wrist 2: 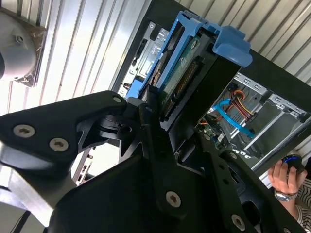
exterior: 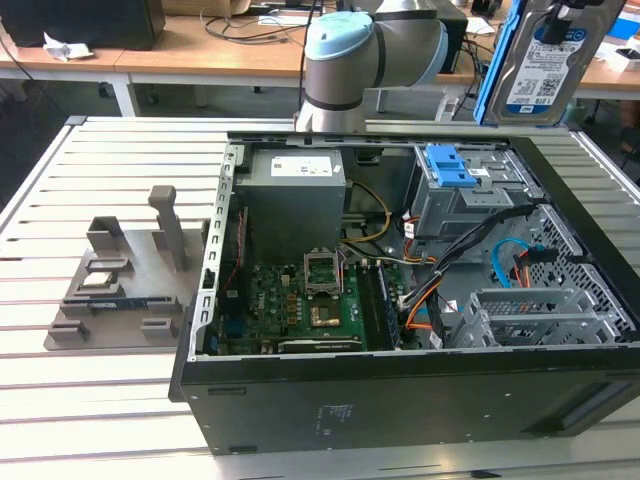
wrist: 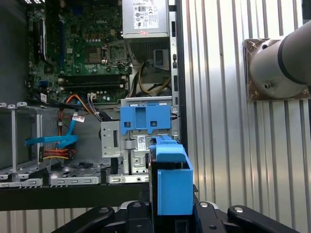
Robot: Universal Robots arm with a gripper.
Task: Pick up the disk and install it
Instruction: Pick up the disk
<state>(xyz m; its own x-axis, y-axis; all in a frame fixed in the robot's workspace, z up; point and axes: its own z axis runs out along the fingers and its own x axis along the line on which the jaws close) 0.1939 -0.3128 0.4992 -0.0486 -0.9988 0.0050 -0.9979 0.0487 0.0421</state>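
The disk (exterior: 538,62), silver with a white-and-blue label and a blue frame, hangs upright in the air above the back right corner of the open computer case (exterior: 400,400), at the exterior view's right. In the second wrist view my gripper (wrist 2: 176,127) is shut on the disk (wrist 2: 187,73), its black fingers (wrist 2: 149,114) clamping the lower end. The first wrist view shows the disk (wrist: 172,180) edge-on, held over the case's side wall next to the drive bay with the blue latch (wrist: 146,119).
Inside the case lie the grey power supply (exterior: 295,195), the motherboard (exterior: 300,300), loose cables (exterior: 520,265) and a metal drive cage (exterior: 540,315). A grey fixture (exterior: 130,280) stands on the slatted table at the exterior view's left. A person's hand (wrist 2: 286,175) is beside the case.
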